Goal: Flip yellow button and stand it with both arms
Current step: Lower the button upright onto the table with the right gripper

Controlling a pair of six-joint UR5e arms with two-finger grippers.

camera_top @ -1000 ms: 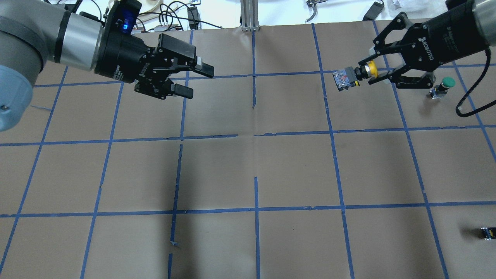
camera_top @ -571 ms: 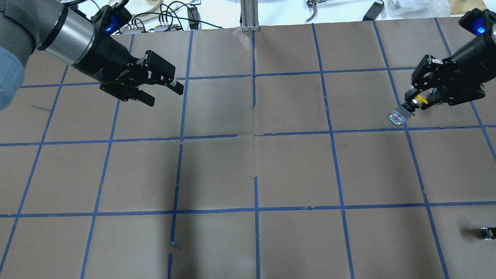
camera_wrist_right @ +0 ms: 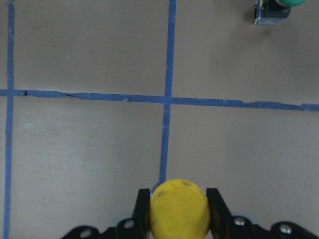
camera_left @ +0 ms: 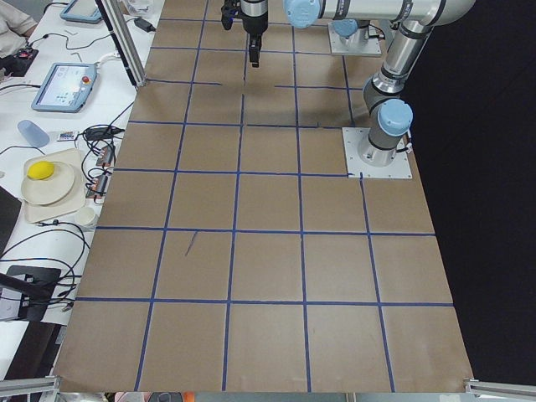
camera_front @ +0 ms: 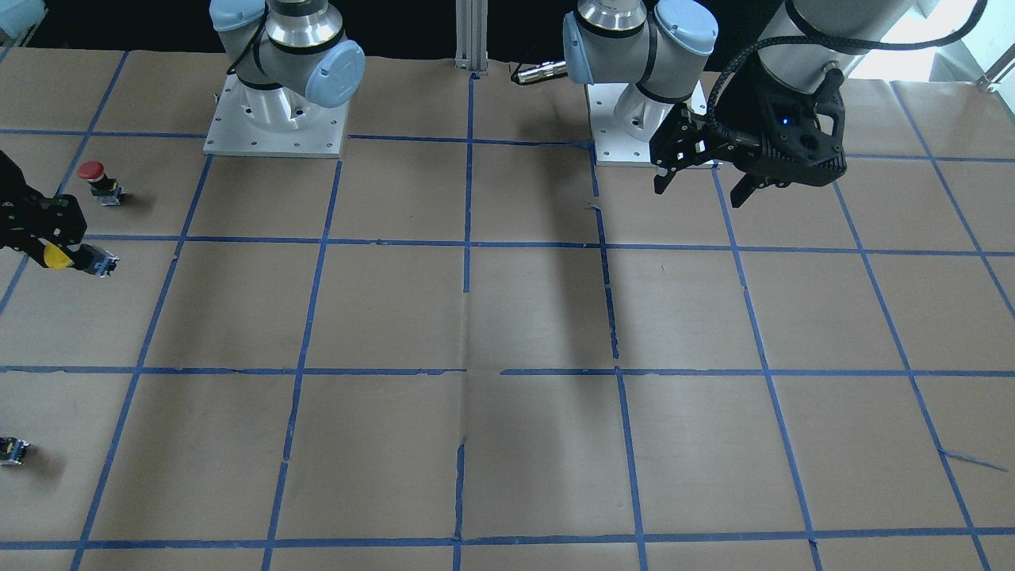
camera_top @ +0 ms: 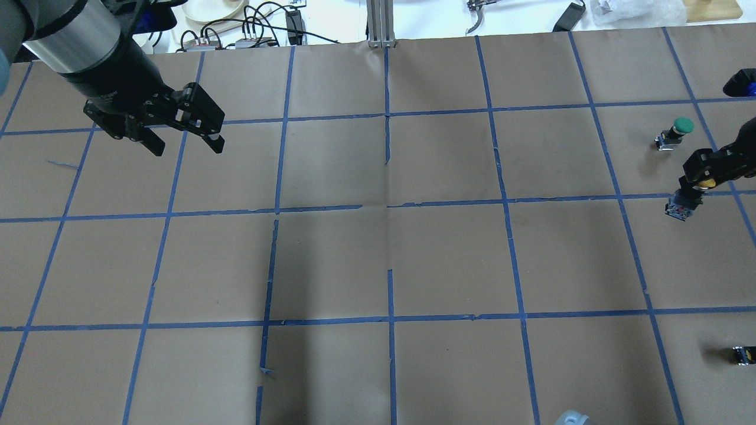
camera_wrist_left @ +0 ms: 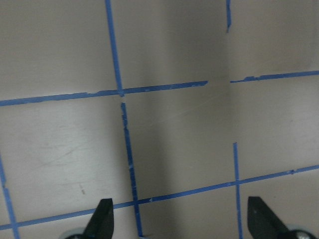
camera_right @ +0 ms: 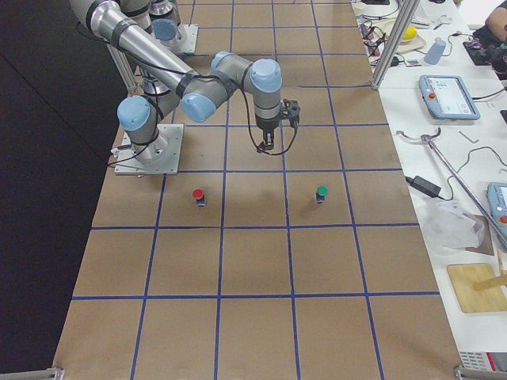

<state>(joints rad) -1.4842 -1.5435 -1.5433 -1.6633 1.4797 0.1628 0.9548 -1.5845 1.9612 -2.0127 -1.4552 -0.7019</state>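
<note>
My right gripper (camera_top: 700,177) is shut on the yellow button (camera_top: 704,184) near the table's right edge. The cap sits up between the fingers and the grey body (camera_top: 680,208) points down, tilted, well above the paper. In the right wrist view the yellow cap (camera_wrist_right: 179,211) fills the gap between the fingers (camera_wrist_right: 217,209). In the front view the button (camera_front: 57,256) shows at the left edge. My left gripper (camera_top: 186,146) is open and empty at the far left, also seen from the front (camera_front: 699,192) and in its wrist view (camera_wrist_left: 182,221).
A green-capped button (camera_top: 679,127) stands upright just beyond the right gripper, also in the right wrist view (camera_wrist_right: 276,7). A red-capped button (camera_front: 93,173) stands well apart from it. The red one's small black body (camera_top: 743,355) shows at the right edge of the top view. Brown paper with blue tape squares covers the table (camera_top: 390,260).
My right gripper has carried the yellow button rightward and down, turning its body from sideways to pointing down. My left gripper has drawn back to the left, still open.
</note>
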